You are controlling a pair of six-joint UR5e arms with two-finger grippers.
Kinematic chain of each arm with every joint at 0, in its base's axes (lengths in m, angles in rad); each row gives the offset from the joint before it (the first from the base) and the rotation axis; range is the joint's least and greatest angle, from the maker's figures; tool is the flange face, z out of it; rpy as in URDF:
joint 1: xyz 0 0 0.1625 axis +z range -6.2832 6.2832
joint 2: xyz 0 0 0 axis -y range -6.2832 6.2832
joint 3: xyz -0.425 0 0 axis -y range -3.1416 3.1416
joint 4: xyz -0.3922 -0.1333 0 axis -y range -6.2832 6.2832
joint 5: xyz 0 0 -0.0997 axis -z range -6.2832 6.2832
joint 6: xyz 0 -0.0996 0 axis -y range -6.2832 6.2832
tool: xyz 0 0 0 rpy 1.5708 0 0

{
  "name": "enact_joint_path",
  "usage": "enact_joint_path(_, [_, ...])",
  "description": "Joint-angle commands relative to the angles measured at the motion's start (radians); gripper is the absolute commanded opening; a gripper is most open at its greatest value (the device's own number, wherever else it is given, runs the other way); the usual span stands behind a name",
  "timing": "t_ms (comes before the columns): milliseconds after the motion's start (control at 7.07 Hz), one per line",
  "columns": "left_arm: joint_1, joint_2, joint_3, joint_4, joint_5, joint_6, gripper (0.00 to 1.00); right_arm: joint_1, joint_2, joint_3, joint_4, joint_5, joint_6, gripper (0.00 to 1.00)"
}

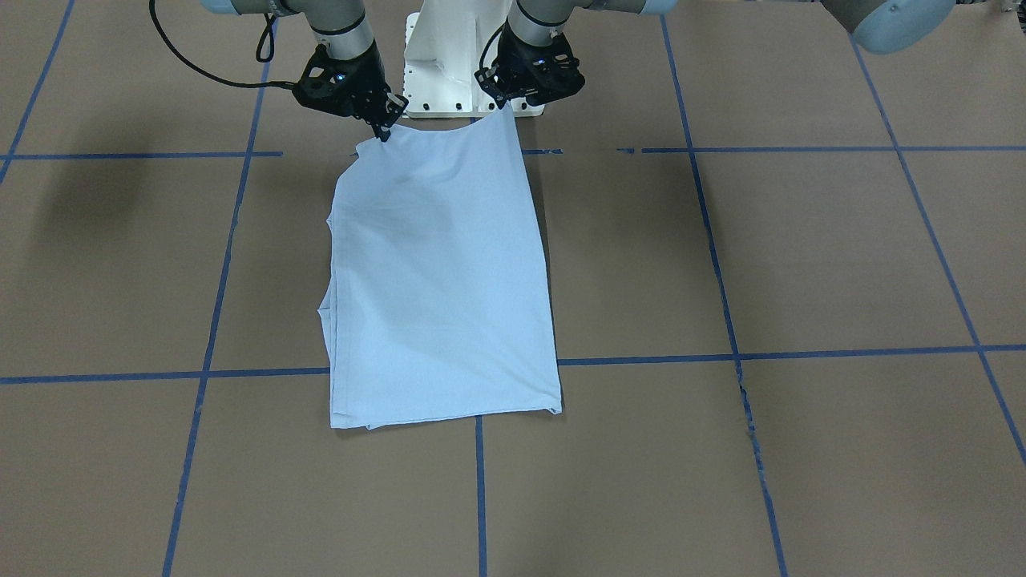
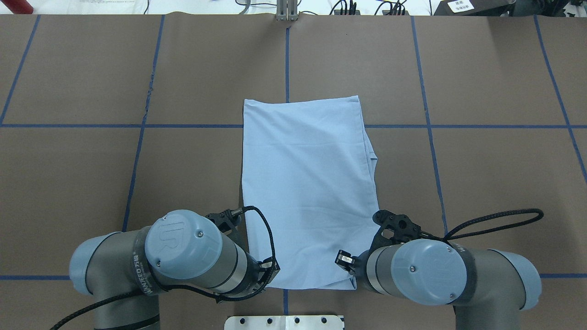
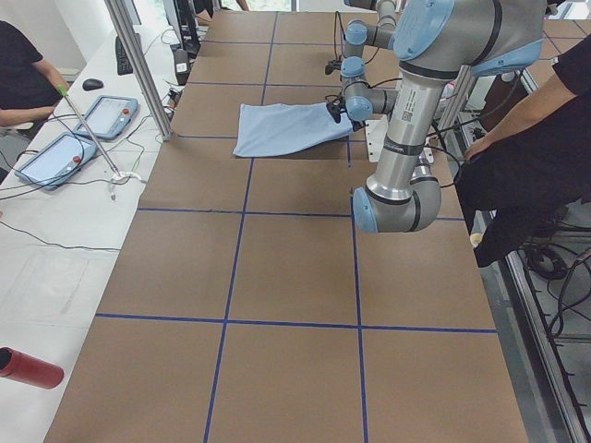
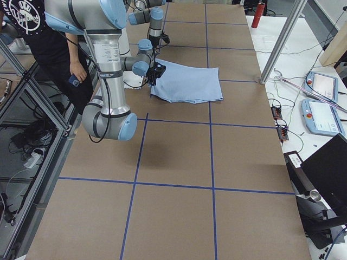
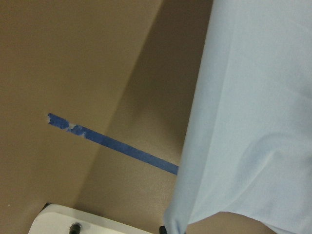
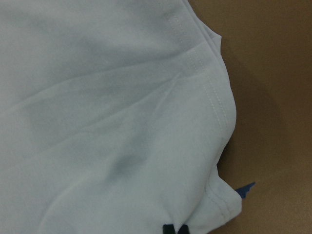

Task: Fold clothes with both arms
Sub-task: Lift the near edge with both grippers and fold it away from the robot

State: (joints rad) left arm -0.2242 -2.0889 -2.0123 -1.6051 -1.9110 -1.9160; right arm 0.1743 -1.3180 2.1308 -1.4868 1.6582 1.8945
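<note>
T-shirt (image 1: 441, 272): light blue, folded into 1 long narrow rectangle at mid table (image 1: 801, 240); near short edge just in front of the white pedestal (image 1: 437, 68), far end lying across a blue tape line (image 1: 801, 353)
Left gripper (image 1: 506, 102): fingers closed on 1 near corner of the shirt, which peaks up off the table
Right gripper (image 1: 385, 128): pinched on the other near corner; dark fingertips show at the hem in its wrist view
Handling: judged light, soft and limp; several stacked layers, with loose edges peeking out on the robot's right side that could slide apart
Hold points: the 2 near corners, all layers pinched, both raised together but the edge sags between them
Containers: none visible in any view
</note>
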Motion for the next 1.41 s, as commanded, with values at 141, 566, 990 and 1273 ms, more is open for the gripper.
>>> enact_joint_path(141, [0.006, 0.014, -0.085, 0.059, -0.002, 0.000, 0.00, -0.016, -0.003, 0.031, 0.002, 0.038, -0.002, 0.00])
enact_joint_path(566, [-0.093, -0.016, -0.066, 0.050, -0.002, 0.121, 0.00, 0.136, 0.020, -0.008, 0.000, 0.066, -0.164, 0.00])
enact_joint_path(990, [-0.265, -0.087, 0.170, -0.130, -0.005, 0.186, 0.00, 0.382, 0.219, -0.245, -0.001, 0.232, -0.273, 0.00])
enact_joint_path(1273, [-0.363, -0.150, 0.346, -0.240, -0.005, 0.257, 0.00, 0.499, 0.320, -0.419, 0.000, 0.310, -0.350, 0.00])
